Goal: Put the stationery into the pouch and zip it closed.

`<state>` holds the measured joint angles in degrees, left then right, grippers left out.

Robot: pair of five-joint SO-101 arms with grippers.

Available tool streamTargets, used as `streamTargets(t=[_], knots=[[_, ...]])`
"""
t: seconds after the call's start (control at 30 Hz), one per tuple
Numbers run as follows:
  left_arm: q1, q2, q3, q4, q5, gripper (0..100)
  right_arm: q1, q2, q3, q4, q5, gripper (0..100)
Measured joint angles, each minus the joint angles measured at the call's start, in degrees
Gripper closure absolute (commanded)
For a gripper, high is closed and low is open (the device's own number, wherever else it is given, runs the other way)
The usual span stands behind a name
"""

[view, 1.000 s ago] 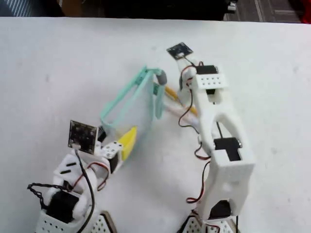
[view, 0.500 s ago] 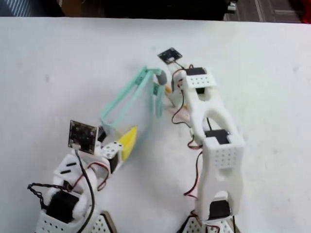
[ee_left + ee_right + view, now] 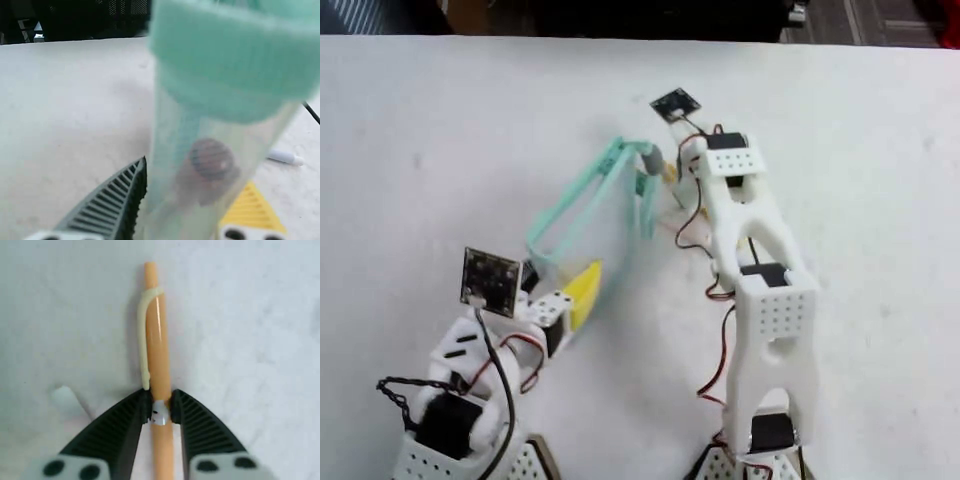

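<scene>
The translucent pouch [image 3: 590, 215] with a teal zipper rim lies slanted on the white table, and my left gripper [image 3: 570, 295] is shut on its near end. In the left wrist view the pouch [image 3: 210, 130] stands between the black finger [image 3: 115, 205] and the yellow finger [image 3: 250, 207]; a dark round thing [image 3: 211, 159] shows through its wall. My right gripper [image 3: 161, 412] is shut on an orange pen [image 3: 157, 340] with a cream clip. In the high view that gripper [image 3: 672, 185] is at the pouch's far end, next to the grey zipper pull [image 3: 652, 157].
A white pen [image 3: 284, 157] lies on the table beside the pouch. The table's dark far edge [image 3: 620, 30] runs along the back. Open white surface lies to the left and far right of the arms.
My right arm has swung left and forward, closing on the orange pen in its slanted place on the table by the pouch's far end. The left arm and pouch have stayed still.
</scene>
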<state>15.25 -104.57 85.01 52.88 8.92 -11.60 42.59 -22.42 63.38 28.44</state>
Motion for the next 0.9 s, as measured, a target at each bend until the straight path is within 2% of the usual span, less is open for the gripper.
streamTargets(t=[0.23,0.9], knots=[[0.0,0.0,0.0,0.0,0.0,80,0.26,0.0,-0.09,-0.09,0.0,98.1],[-0.09,0.0,0.0,0.0,0.0,80,0.88,0.09,-0.09,-0.09,0.0,98.1]])
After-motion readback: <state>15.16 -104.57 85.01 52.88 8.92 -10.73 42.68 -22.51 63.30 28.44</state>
